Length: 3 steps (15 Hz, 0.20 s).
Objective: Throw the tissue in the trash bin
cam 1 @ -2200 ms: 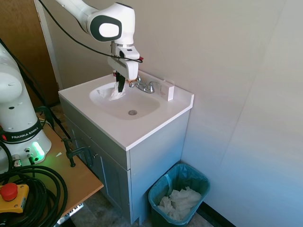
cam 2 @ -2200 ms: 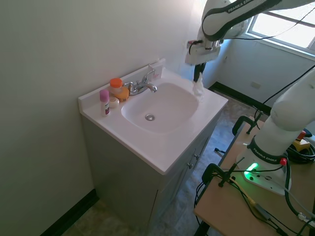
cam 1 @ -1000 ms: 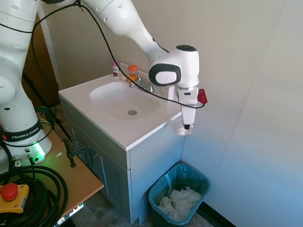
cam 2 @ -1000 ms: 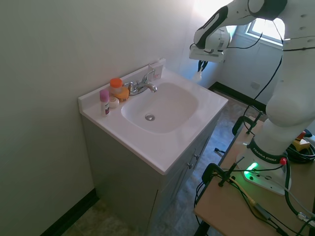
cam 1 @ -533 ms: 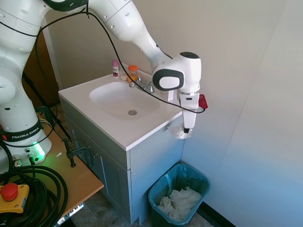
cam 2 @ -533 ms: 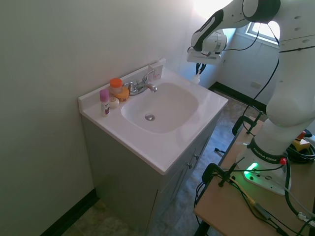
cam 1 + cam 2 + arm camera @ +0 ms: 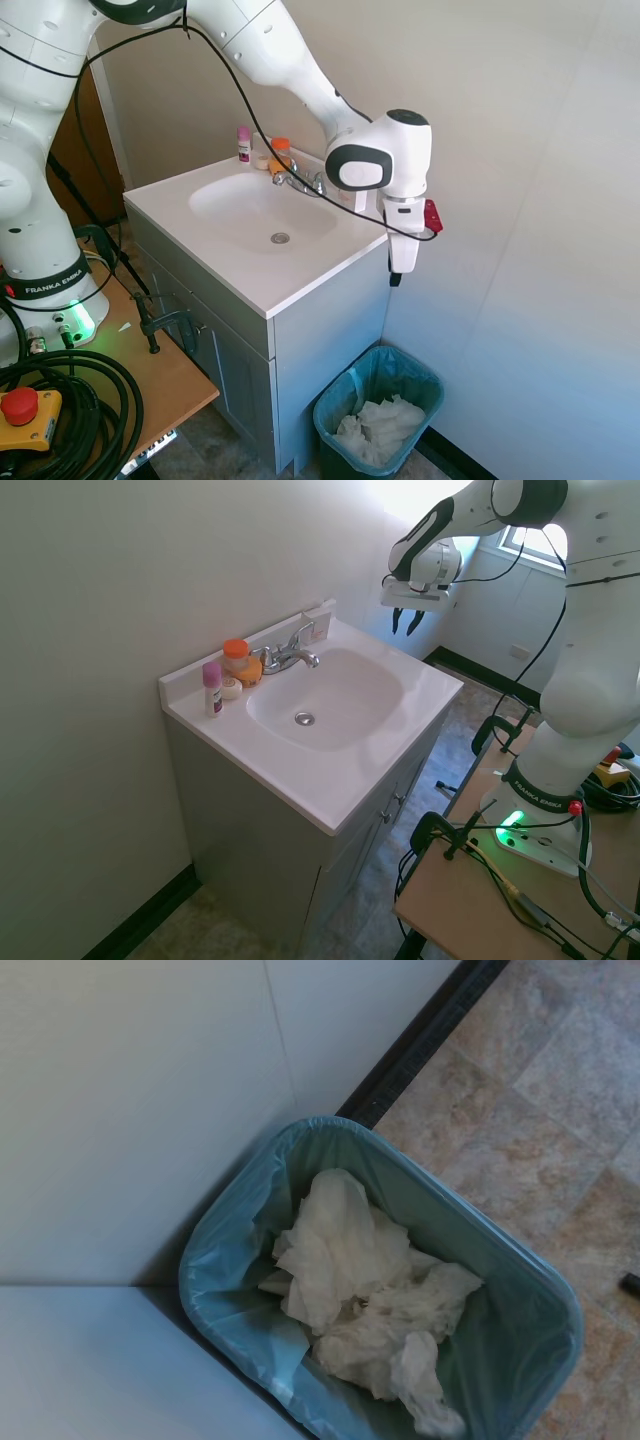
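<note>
Second exterior view — pincer [image 7: 409, 622] spread, empty; trash bin [image 7: 377, 411] at 6 o'clock — tissue could cling to liner

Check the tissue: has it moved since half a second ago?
Yes. It hung from the gripper beside the vanity's corner; now the gripper is open and empty. It has presumably dropped onto the white papers in the trash bin.

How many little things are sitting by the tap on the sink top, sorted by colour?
Pink-capped bottle: 1
Orange-capped container: 1
Orange item in front of it: 1
Small white round item: 1
White block beside the tap, on the other side: 1
Total: 5
</note>
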{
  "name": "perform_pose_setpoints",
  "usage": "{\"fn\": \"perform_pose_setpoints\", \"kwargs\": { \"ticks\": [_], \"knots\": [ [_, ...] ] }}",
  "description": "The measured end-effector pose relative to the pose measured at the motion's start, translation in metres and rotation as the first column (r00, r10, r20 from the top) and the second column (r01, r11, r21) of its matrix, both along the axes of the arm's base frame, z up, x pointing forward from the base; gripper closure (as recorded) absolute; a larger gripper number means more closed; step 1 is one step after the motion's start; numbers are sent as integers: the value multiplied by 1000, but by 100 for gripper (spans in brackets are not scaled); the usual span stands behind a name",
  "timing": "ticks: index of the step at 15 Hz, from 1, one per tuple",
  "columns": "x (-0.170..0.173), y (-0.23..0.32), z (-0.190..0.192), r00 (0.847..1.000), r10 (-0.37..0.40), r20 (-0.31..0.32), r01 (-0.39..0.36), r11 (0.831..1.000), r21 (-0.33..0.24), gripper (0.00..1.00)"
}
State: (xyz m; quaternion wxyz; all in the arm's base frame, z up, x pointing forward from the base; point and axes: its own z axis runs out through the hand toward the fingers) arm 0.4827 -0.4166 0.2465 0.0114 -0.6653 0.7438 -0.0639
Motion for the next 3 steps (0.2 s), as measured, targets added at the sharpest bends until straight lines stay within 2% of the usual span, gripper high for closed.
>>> {"fn": "perform_pose_setpoints", "kwargs": {
  "ticks": [3],
  "knots": [
    [-7, 10, 31, 998, 36, 43, -36, 999, -2, 0]
  ]
}}
